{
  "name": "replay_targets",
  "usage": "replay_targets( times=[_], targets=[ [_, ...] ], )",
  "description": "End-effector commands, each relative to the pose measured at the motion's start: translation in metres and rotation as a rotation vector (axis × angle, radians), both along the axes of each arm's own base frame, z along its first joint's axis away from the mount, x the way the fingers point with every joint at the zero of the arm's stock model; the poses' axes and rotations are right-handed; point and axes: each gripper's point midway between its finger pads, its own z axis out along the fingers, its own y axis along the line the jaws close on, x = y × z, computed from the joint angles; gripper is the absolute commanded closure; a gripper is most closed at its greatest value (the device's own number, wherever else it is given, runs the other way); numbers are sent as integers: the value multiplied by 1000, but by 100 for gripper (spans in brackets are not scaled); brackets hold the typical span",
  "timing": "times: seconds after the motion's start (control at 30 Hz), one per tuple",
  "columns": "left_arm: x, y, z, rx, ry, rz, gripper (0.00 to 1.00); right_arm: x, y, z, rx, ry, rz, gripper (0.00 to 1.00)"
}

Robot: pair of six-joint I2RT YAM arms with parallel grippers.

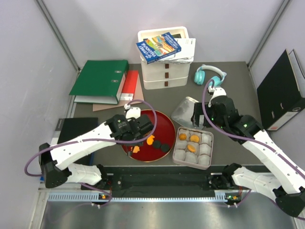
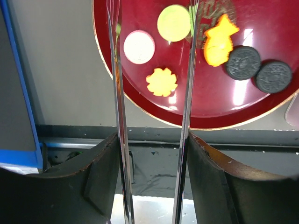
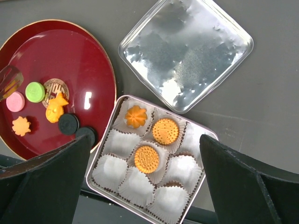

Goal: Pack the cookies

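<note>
Loose cookies lie on the red plate (image 2: 261, 28): pink (image 2: 138, 46), green (image 2: 174, 22), an orange flower (image 2: 161, 81), an orange fish shape (image 2: 219, 39) and two dark rounds (image 2: 243, 62). My left gripper (image 2: 152, 9) is open and empty, its thin metal fingers (image 2: 117, 70) straddling the pink cookie and the orange flower over the plate's near rim (image 1: 145, 131). The square tin (image 3: 136, 211) holds white paper cups and three orange cookies (image 3: 146, 159). My right gripper (image 3: 145, 140) is open and empty, high above the tin (image 1: 199, 118).
The tin's silver lid (image 3: 187, 51) lies behind the tin. A green binder (image 1: 100, 78), white drawers with a book on top (image 1: 164, 67), teal headphones (image 1: 208, 75), a black binder (image 1: 283, 90) and a black notebook (image 1: 76, 128) ring the work area.
</note>
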Motion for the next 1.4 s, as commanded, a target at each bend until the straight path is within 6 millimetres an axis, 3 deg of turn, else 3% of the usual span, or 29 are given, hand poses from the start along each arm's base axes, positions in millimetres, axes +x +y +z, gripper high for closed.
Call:
replay_targets(
  times=[0.0, 0.43, 0.7, 1.13, 1.37],
  targets=[
    [7, -4, -9, -47, 12, 31, 39, 5, 10, 26, 58, -63, 18, 1],
    [4, -34, -34, -111, 99, -42, 40, 1, 5, 21, 53, -54, -2, 1],
    [-3, -26, -42, -104, 115, -22, 40, 2, 4, 18, 50, -52, -7, 1],
    [-2, -14, -30, -109, 74, 15, 40, 5, 9, 15, 48, -43, 4, 1],
    [-10, -12, -47, -100, 116, 14, 40, 6, 11, 16, 50, -41, 9, 1]
  ],
)
